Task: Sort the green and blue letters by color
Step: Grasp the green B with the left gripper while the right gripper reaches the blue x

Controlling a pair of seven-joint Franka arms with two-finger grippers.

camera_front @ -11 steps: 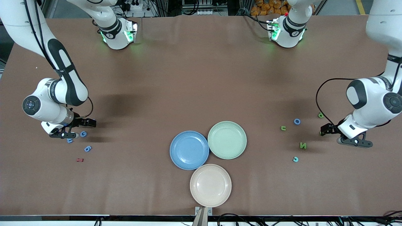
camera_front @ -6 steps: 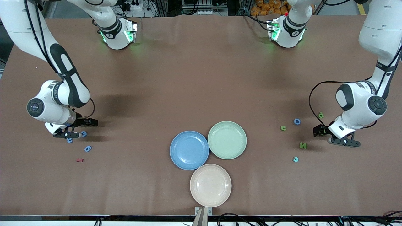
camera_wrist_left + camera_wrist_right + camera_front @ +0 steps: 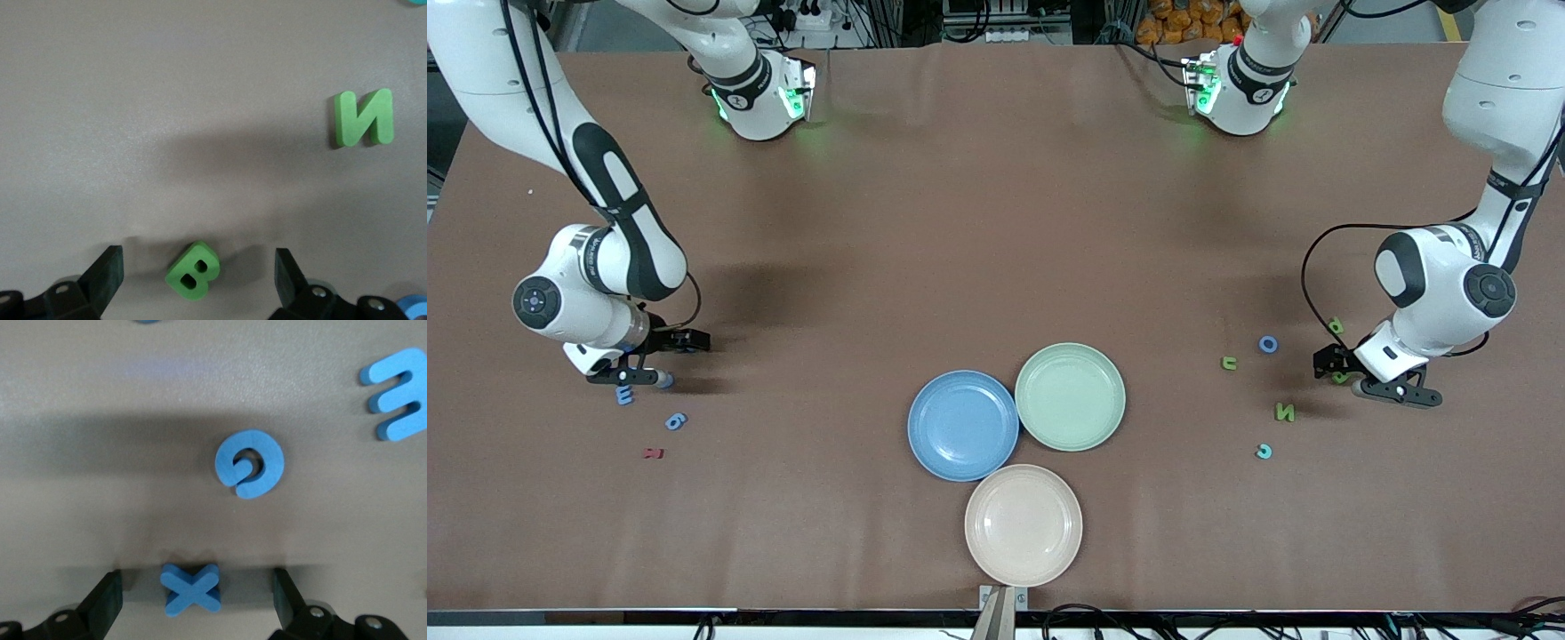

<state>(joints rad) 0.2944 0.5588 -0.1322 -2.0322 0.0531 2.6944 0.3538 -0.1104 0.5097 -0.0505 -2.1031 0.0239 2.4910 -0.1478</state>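
My left gripper (image 3: 1344,373) is open and low over the table. A green B (image 3: 193,272) lies between its jaws, touching neither, and shows in the front view (image 3: 1340,377). A green N (image 3: 1285,412), U (image 3: 1230,363) and P (image 3: 1335,326) lie nearby. My right gripper (image 3: 660,364) is open, with a blue X (image 3: 191,590) lying between its jaws, untouched. The X is hidden in the front view. A blue G-like curl (image 3: 249,464) and a blue E (image 3: 398,393) lie close by. The E (image 3: 624,396) and a blue 6 (image 3: 676,420) show in the front view.
A blue plate (image 3: 963,425), a green plate (image 3: 1070,396) and a beige plate (image 3: 1023,524) sit together mid-table, all bare. A blue O (image 3: 1268,344) and a teal C (image 3: 1264,452) lie near the green letters. A small dark red letter (image 3: 654,453) lies near the blue ones.
My left gripper has moved toward the plates and now straddles the green B. My right gripper has shifted slightly toward the plates over the blue letters. No letter has moved.
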